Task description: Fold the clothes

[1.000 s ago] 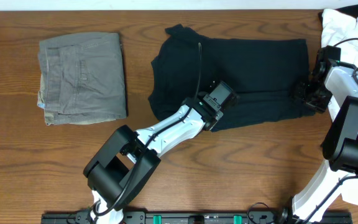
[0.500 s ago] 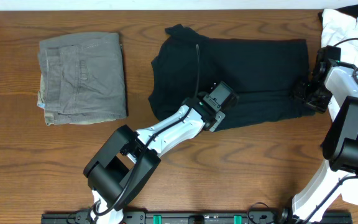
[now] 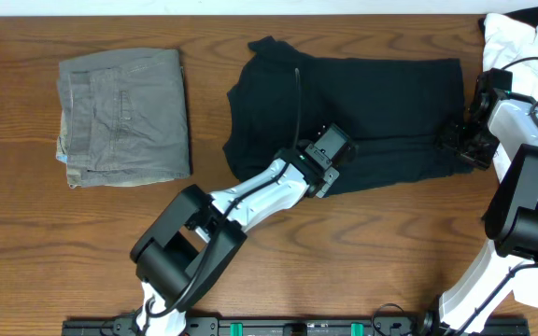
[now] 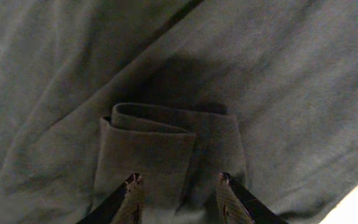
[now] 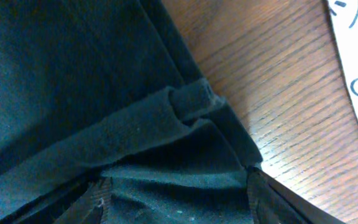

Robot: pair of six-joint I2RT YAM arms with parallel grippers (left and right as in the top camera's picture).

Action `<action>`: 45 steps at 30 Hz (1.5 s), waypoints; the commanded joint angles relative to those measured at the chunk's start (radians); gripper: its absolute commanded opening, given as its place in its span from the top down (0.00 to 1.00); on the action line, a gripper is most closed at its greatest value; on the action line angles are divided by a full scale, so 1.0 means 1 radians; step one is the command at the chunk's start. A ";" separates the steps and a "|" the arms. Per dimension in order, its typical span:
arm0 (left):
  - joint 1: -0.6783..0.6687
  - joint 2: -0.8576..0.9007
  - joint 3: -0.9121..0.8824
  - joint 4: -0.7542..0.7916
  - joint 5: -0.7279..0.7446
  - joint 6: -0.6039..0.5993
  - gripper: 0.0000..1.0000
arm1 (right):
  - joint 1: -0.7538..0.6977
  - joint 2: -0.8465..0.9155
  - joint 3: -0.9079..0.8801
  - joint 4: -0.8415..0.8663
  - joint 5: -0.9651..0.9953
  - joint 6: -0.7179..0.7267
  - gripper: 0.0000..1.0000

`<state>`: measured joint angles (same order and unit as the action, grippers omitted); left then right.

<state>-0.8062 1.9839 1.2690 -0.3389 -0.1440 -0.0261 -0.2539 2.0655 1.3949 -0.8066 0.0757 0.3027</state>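
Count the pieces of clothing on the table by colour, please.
Black T-shirt: 1
Grey-green trousers: 1
White garment: 1
Total: 3

Overhead: fixed, straight down, far, takes in the whole bench (image 3: 362,243). Left wrist: very close, looking past left end effector (image 4: 178,180) onto black T-shirt (image 4: 278,93) fabric and a corner of bare bench. Right wrist: also close, past right end effector (image 5: 178,186), shirt edge plus bare bench. All three share the shirt; wrist views don't overlap.
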 commanded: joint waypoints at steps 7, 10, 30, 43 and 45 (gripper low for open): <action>0.002 0.056 -0.010 0.008 -0.068 -0.009 0.60 | 0.005 0.074 -0.029 0.003 -0.012 -0.004 0.31; 0.003 0.056 -0.010 0.008 -0.093 -0.008 0.60 | 0.005 0.074 -0.029 0.003 -0.012 -0.004 0.31; 0.003 0.056 -0.010 0.008 -0.093 -0.008 0.81 | 0.005 0.074 -0.029 0.003 -0.012 -0.004 0.31; 0.002 0.048 -0.009 0.008 -0.093 -0.008 0.93 | 0.005 0.074 -0.029 0.003 -0.012 -0.004 0.31; 0.003 0.039 -0.009 0.008 -0.093 -0.008 0.93 | 0.005 0.074 -0.029 0.003 -0.012 -0.004 0.31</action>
<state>-0.8062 2.0239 1.2682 -0.3325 -0.2173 -0.0288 -0.2539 2.0655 1.3949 -0.8066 0.0753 0.3027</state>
